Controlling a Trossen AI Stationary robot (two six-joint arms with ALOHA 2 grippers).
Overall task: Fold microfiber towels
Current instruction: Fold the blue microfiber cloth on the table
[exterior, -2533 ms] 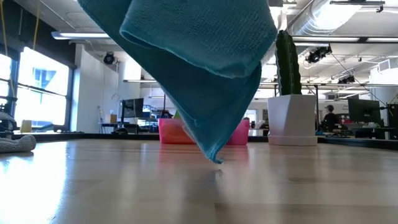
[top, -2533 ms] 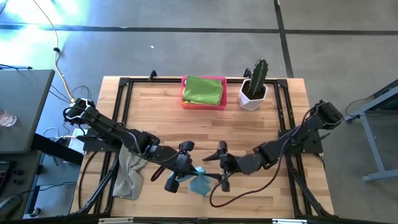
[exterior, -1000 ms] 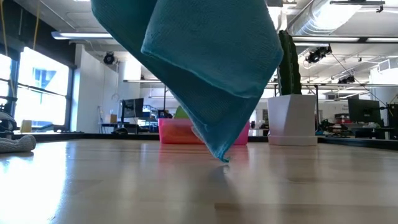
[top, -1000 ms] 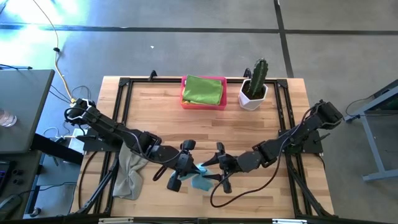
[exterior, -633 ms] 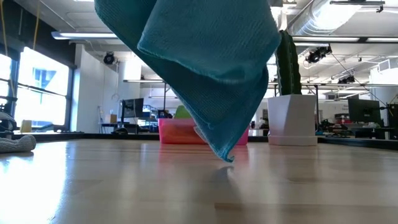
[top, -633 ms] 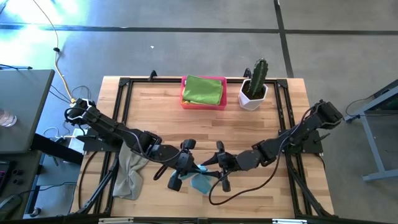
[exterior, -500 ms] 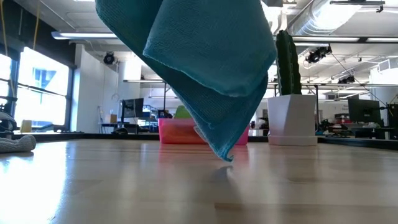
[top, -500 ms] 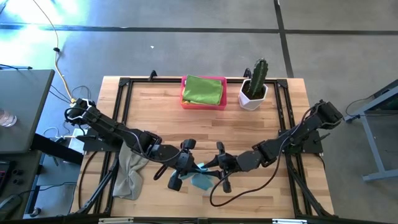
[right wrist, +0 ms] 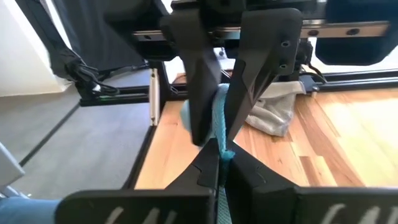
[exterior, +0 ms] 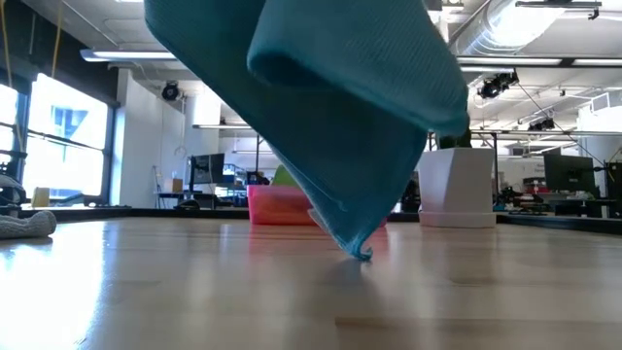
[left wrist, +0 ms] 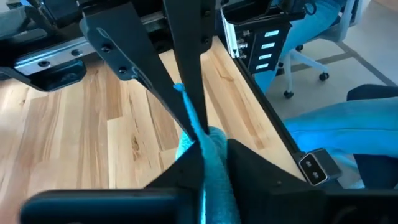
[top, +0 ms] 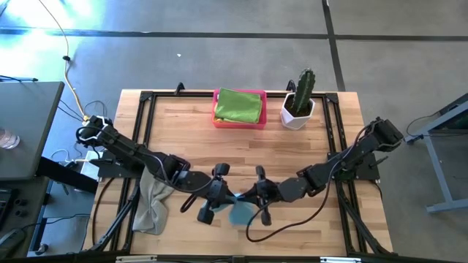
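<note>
A light blue towel (top: 240,212) hangs between my two grippers over the near middle of the table. In the low view it droops in a doubled fold (exterior: 330,117), with its lowest corner (exterior: 362,253) close to the tabletop. My left gripper (top: 229,196) and my right gripper (top: 249,196) face each other almost tip to tip, and only the right one is shut on the towel's upper part. A grey towel (top: 151,202) lies crumpled at the table's left near edge. A lime green towel (top: 239,105) lies in the pink tray. My left gripper is opening to let go of a bunched upper edge of the blue towel (left wrist: 208,163) between its two fingers, coming level from the table's left. The cloth hangs slack below the fingers. My right gripper pinches the same upper edge (right wrist: 219,138) between its two fingers, coming level from the table's right, right beside the left gripper's fingers (right wrist: 200,93). The towel hangs slack below it.
The pink tray (top: 216,109) stands at the far middle of the table. A cactus in a white pot (top: 298,102) stands right of it. The wooden tabletop (top: 183,131) lies between the tray and my grippers.
My two grippers have barely moved over the near middle of the table; the right one has closed on the blue towel, and the left one has started to open. The hanging cloth has bunched and swung a little toward the table's right. Its lowest corner has stayed close to the tabletop.
</note>
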